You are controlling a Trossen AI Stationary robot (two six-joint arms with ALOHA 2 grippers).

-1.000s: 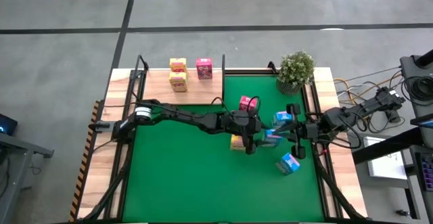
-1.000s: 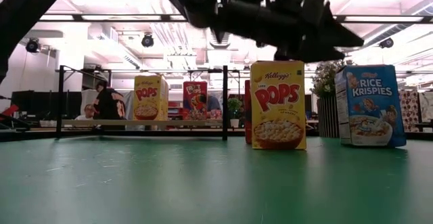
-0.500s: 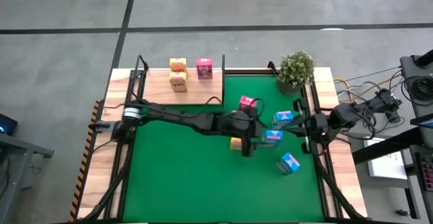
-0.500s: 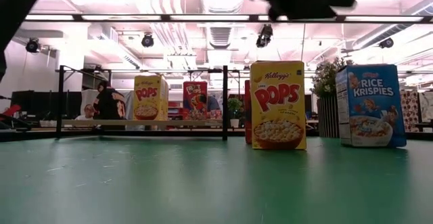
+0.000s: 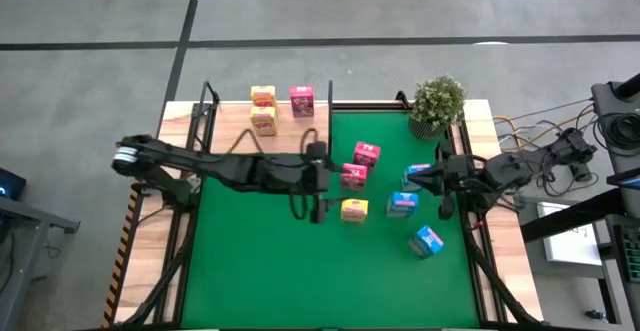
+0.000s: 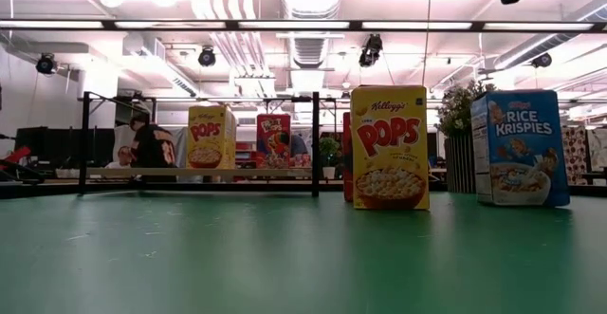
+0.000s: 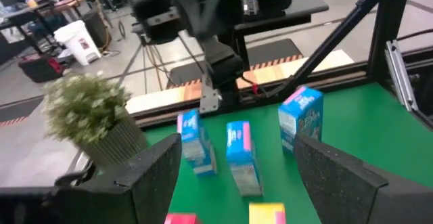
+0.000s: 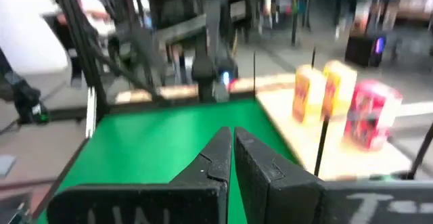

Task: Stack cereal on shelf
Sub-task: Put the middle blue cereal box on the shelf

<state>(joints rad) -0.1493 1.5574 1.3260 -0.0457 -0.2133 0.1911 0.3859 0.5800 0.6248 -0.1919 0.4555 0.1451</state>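
The left gripper (image 5: 318, 183) is hovering wide open and empty, a yellow cereal box (image 5: 354, 209) just beside it. Next, closing on a box. The right gripper (image 5: 415, 174) waits shut.

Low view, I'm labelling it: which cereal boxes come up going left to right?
Yellow box on the shelf → red box on the shelf → big yellow box → blue box.
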